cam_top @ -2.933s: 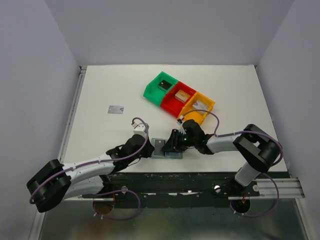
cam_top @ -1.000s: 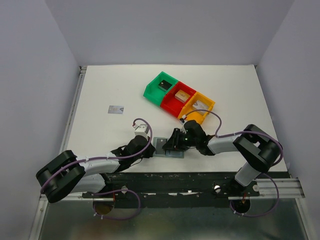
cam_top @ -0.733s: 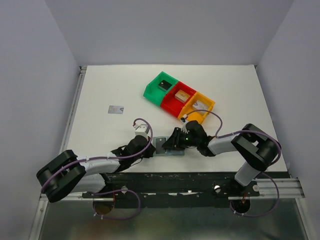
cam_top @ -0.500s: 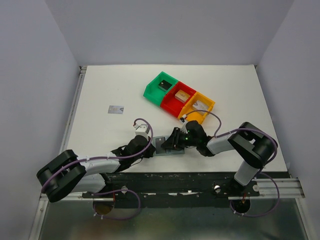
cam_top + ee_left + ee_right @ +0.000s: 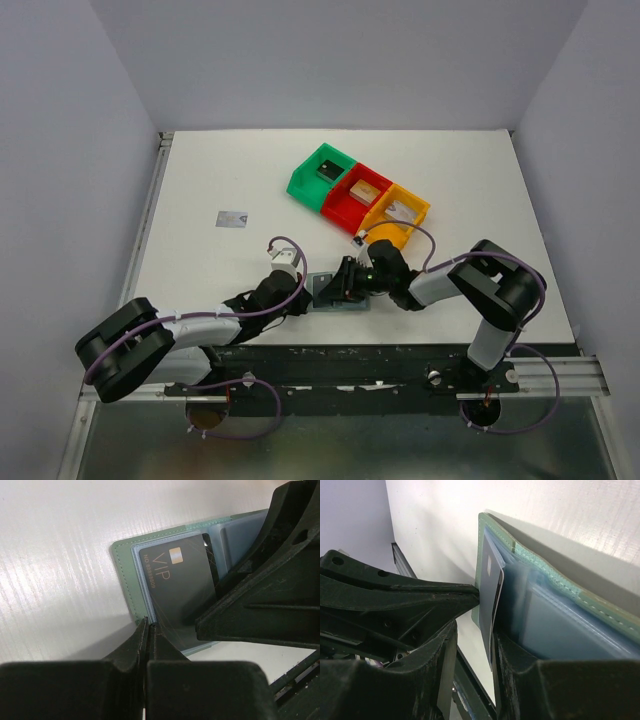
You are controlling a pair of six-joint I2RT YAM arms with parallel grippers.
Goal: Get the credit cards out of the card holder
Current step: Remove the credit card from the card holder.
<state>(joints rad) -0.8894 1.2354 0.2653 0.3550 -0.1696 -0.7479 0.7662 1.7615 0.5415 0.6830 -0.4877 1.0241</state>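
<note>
Card holder (image 5: 125, 580) sits right at the table's near edge, between the two arms. Left gripper (image 5: 147, 625) is fully closed, tips pressed on the holder's edge (to pin it down, I'd guess). Right gripper (image 5: 475, 635) has its jaws partway apart, straddling the black card (image 5: 182, 580) poking from its slot, not clamped yet. Both forearms lie low, angled inward. A silver card (image 5: 232, 218) lies further back.

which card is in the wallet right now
The black VIP card, in a slot of the card holder; the silver card lies loose on the table, to its left.
</note>
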